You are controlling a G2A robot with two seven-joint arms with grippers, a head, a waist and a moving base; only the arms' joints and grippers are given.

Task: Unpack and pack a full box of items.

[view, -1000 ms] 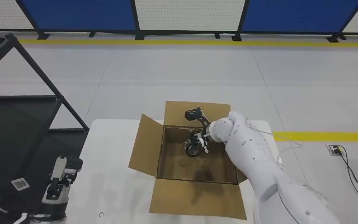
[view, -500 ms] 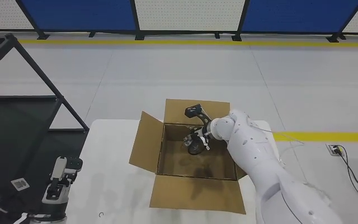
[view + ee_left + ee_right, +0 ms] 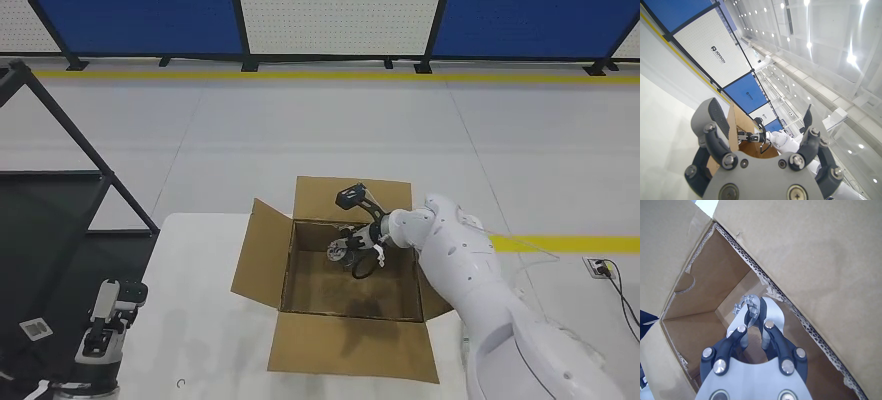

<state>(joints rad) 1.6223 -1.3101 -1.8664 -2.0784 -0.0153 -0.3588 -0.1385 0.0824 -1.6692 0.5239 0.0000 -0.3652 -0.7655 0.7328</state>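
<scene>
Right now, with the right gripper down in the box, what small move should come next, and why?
Probably a straight lift. The right gripper is shut on a toothed metal disc inside the cardboard box, close to one wall. Raising it vertically until the disc clears the rim should avoid snagging the torn cardboard edge.

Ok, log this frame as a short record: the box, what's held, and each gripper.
box: cardboard box, flaps open, standing on the white table
right gripper: inside the box, toward its far wall, fingers shut on the held item
held item: metal toothed disc, clamped by its rim between the fingers
left gripper: fingers open, holding nothing, apart from the box at the table's left edge
</scene>
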